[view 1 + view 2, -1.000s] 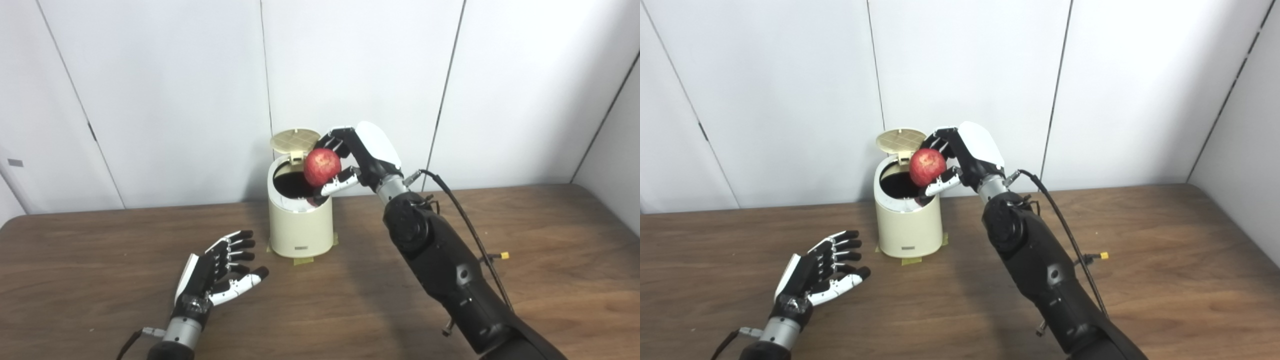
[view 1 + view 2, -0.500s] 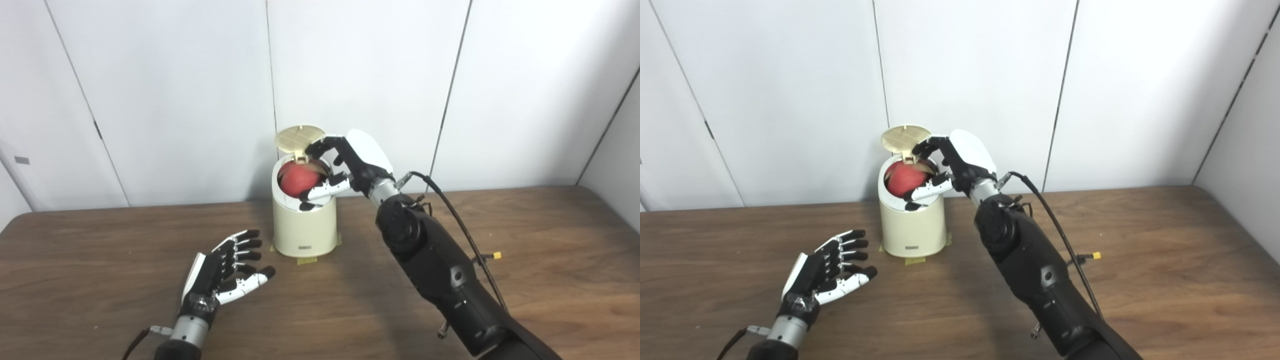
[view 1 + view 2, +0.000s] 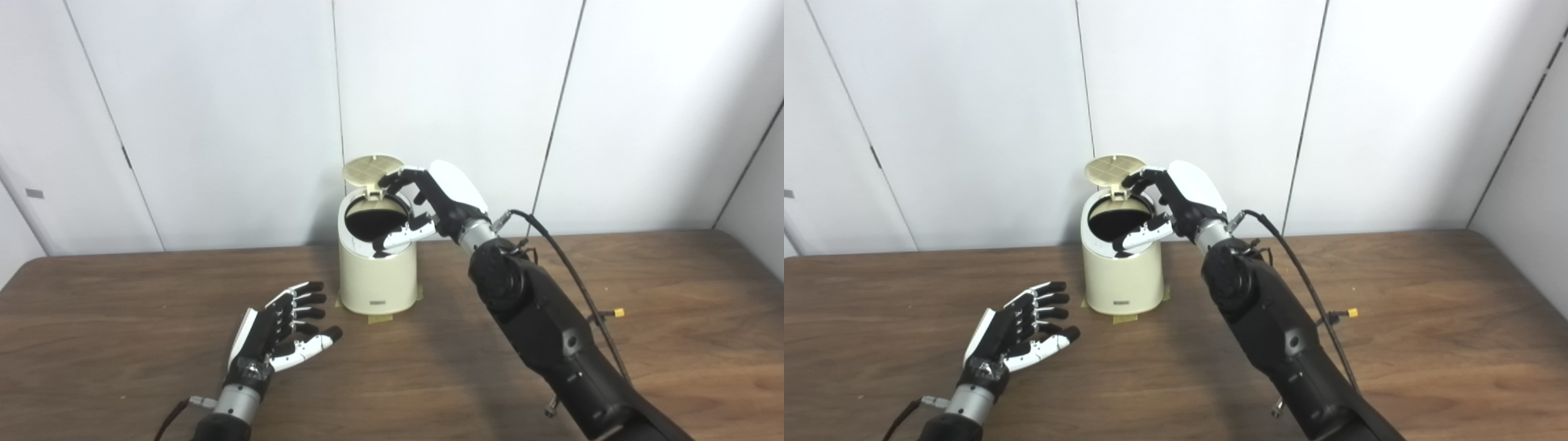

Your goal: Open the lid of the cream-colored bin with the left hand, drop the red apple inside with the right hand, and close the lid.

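The cream-colored bin point(image 3: 377, 278) stands at the back middle of the table with its round lid point(image 3: 372, 168) tipped up at the back. Its mouth point(image 3: 375, 217) looks dark and the red apple does not show in either view. My right hand point(image 3: 429, 205) hovers over the bin's right rim, open and empty, fingers spread above the opening. My left hand point(image 3: 283, 327) is open and empty, low over the table to the front left of the bin. The bin point(image 3: 1123, 271), right hand point(image 3: 1174, 207) and left hand point(image 3: 1020, 327) also show in the right eye view.
The brown wooden table point(image 3: 674, 318) stretches wide on both sides. White wall panels point(image 3: 465, 92) stand close behind the bin. A black cable with a yellow connector point(image 3: 617, 313) hangs off my right forearm. Tape tabs point(image 3: 380, 319) sit at the bin's base.
The apple has left my right hand and dropped out of sight into the bin. The right hand's fingers have opened over the mouth. The camera has shifted slightly.
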Available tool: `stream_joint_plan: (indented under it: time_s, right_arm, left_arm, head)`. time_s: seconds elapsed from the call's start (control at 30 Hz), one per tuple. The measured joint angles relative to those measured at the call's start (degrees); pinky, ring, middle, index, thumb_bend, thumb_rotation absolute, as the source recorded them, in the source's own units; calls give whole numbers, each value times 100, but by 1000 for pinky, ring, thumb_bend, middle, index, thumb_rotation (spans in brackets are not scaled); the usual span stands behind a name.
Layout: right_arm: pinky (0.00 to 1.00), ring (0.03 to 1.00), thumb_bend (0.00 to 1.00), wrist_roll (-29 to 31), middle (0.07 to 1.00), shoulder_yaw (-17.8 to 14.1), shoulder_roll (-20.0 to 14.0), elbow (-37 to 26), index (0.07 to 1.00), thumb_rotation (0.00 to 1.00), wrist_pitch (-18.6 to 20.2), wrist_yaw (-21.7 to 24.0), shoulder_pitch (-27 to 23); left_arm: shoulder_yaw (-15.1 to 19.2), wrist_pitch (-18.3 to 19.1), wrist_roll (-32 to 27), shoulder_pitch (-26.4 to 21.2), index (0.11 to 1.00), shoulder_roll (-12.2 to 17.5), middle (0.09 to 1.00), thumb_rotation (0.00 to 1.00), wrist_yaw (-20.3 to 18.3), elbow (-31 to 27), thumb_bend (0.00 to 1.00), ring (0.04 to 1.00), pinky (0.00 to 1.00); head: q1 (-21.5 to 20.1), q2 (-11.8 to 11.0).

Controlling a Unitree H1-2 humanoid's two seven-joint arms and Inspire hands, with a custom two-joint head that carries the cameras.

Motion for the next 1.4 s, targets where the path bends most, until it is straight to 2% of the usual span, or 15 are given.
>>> stream_joint_plan:
  time_s: [0.07,0.2,0.3,0.4,0.53,0.7,0.8,0.97,1.1,1.27,1.4]
  right_arm:
    - [491,642,965,2,758,-56,-5,-186,784,263,-49,-101,152]
    - [561,674,914,252,749,-355,-23,-420,750,237,-383,-350,451]
    - [508,604,903,540,706,-639,-92,-507,716,240,-760,-503,741]
    - [480,574,914,737,676,-870,-221,-547,691,240,-1047,-637,1015]
    - [479,586,906,1032,702,-1090,-349,-705,720,228,-1393,-731,1367]
    - [518,634,928,1451,776,-1184,-420,-860,783,262,-1393,-430,1701]
    - [526,650,937,1598,793,-1180,-425,-782,793,251,-1399,-242,1776]
    - [530,644,944,1620,773,-1169,-421,-628,787,274,-1419,-197,1894]
    - [529,642,936,1742,758,-1171,-399,-631,778,234,-1421,-109,2064]
    - [506,632,906,1832,755,-1161,-331,-627,786,200,-1462,-74,2243]
    - [505,635,900,1828,760,-1145,-294,-569,791,186,-1571,-81,2250]
  left_arm:
    - [0,1,0,1,804,4,763,177,0,-5,754,701,599]
    - [0,15,5,3,808,2,766,181,2,-52,752,702,602]
    - [11,18,4,4,807,3,765,177,9,-90,750,702,596]
    - [12,21,-4,11,806,-5,766,175,9,-102,750,705,594]
    - [11,22,5,12,807,-7,770,189,28,-111,753,710,594]
    - [11,22,18,10,812,-11,781,198,56,-115,750,717,598]
    - [16,23,24,9,815,-27,791,196,77,-154,746,725,598]
    - [73,22,42,-105,842,-27,870,254,118,-180,771,797,646]
    - [92,48,232,-392,883,79,908,319,179,-297,800,845,700]
    - [107,130,412,-959,957,169,960,332,284,-327,832,888,742]
    - [85,170,517,-1356,978,192,985,342,290,-320,860,924,763]
  head:
    - [0,0]
    - [0,0]
    - [18,0]
    - [26,0]
    - [44,0]
    - [70,-9]
    - [88,-9]
    - [149,-35]
    - [202,-53]
    - [246,-70]
    - [246,-97]
